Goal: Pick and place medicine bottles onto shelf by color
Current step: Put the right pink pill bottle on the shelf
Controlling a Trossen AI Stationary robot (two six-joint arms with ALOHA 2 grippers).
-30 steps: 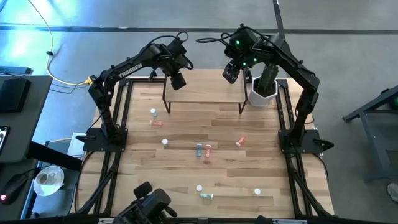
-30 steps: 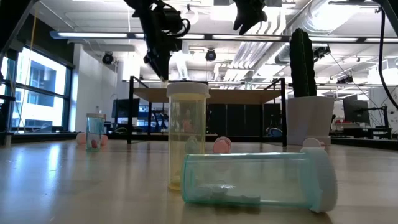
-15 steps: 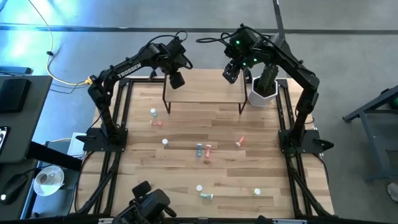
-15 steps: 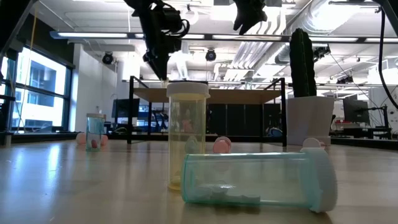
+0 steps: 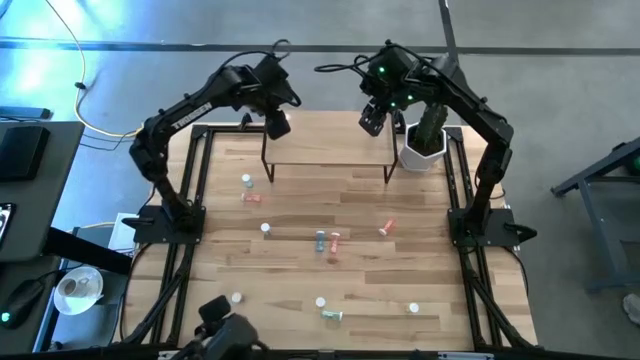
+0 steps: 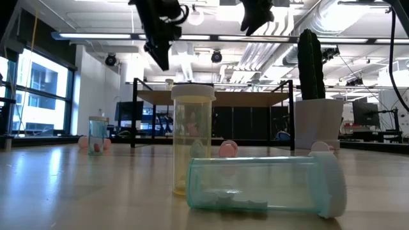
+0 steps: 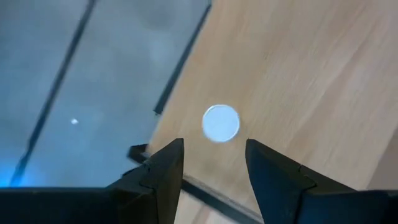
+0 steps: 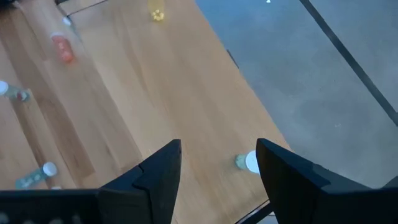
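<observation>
The shelf (image 5: pixel 330 150) stands at the far middle of the table on thin black legs; it also shows in the low view (image 6: pixel 243 97). My left gripper (image 5: pixel 275 122) hangs open above the shelf's left end. Below it a white-capped bottle (image 7: pixel 221 122) stands upright on the wood, and shows small on the shelf in the low view (image 6: pixel 169 82). My right gripper (image 5: pixel 372 118) hangs open and empty above the shelf's right end. A greenish white-capped bottle (image 8: pixel 249 162) stands below it near the wood's edge. Several bottles lie or stand on the table (image 5: pixel 327 241).
A white pot with a cactus (image 5: pixel 425 140) stands right of the shelf. Loose bottles sit at the table's left (image 5: pixel 248 190), middle right (image 5: pixel 387 228) and near edge (image 5: pixel 331 314). In the low view a yellow bottle (image 6: pixel 192 140) stands behind a lying green one (image 6: pixel 262 185).
My left gripper has risen from the shelf's left end and drawn a little toward the table's far left. A small bottle now shows standing on the shelf where the gripper was.
</observation>
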